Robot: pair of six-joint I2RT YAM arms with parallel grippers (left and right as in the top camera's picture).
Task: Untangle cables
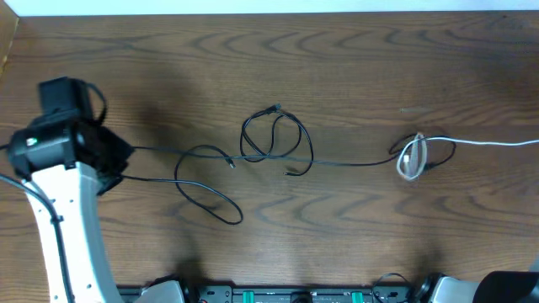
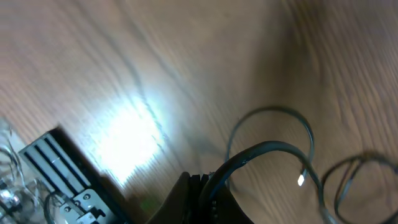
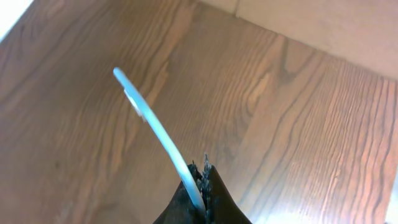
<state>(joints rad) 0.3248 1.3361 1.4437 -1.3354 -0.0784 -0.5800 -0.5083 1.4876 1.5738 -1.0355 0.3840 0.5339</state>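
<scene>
Jaws clenched: left gripper (image 2: 206,190) on black cable (image 2: 273,145), right gripper (image 3: 202,182) on white cable (image 3: 152,121).
Spreading step; next, probably release the black cable and bring both grippers back inward.

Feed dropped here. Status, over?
Left gripper shut on black cable. Right gripper shut on white cable. Black loops tangled mid-table.

Smooth brown wood-grain table (image 1: 354,50), slight sheen. Thin black cables (image 1: 345,163), matt plastic sheath. One white cable (image 1: 488,144), smooth glossy plastic.

I see open surface (image 1: 337,59) along the far edge; black cables (image 1: 271,156) and white cable (image 1: 409,160) obstruct the middle band.
</scene>
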